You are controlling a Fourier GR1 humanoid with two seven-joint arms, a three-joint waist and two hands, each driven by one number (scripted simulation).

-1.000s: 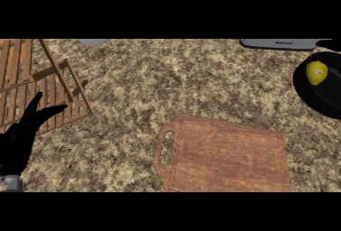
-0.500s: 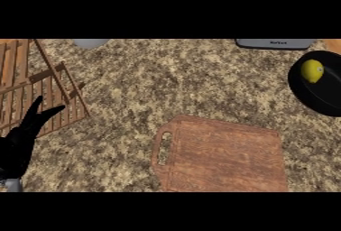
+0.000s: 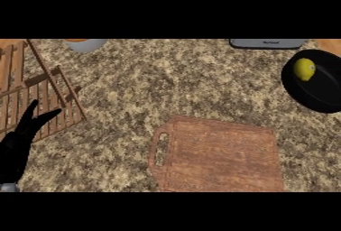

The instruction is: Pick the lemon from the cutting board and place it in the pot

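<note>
The brown cutting board (image 3: 220,158) lies closest, on the speckled counter (image 3: 166,81). At the left edge the left hand (image 3: 16,146) rests, fingers straight, holding nothing. A wooden rack (image 3: 40,97) is beside it. Farther right, the small yellow lemon (image 3: 305,69) sits inside the black pot (image 3: 326,90). A bowl (image 3: 85,43) and a grey box (image 3: 266,43) are at the back.

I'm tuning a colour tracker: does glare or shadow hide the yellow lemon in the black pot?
Head view: no glare on the yellow lemon, bright against the dark inside of the round black pot; the right edge crops the pot; the black left hand, lower left, is a flat dark shape.
</note>
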